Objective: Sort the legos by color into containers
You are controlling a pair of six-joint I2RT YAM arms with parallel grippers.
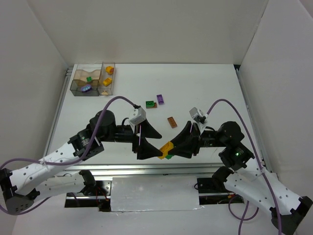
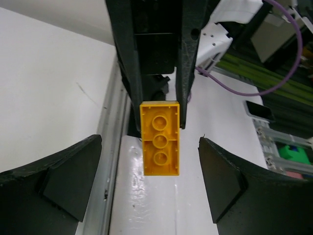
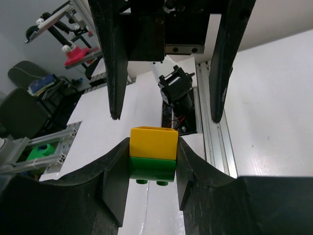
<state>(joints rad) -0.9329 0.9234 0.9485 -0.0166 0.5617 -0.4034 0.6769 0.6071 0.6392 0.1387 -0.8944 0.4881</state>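
Observation:
My right gripper [image 1: 172, 149] is shut on a yellow lego [image 3: 152, 142] stacked on a green lego [image 3: 152, 169], held high above the table's near edge. In the top view the yellow lego [image 1: 166, 148] sticks out toward my left gripper [image 1: 160, 145]. My left gripper is open, its fingers [image 2: 63, 176] on either side of the yellow lego's [image 2: 160, 138] free end without touching it. The containers [image 1: 93, 79] stand at the far left and hold a green lego [image 1: 90, 78], a purple-blue one [image 1: 86, 88] and orange-yellow ones [image 1: 108, 81].
Loose on the table's middle lie a green lego with a brown one [image 1: 150, 104], a purple lego [image 1: 160, 99] and a brown-orange lego [image 1: 172, 122]. White walls close in the table on three sides. A metal rail [image 1: 156, 168] runs along the near edge.

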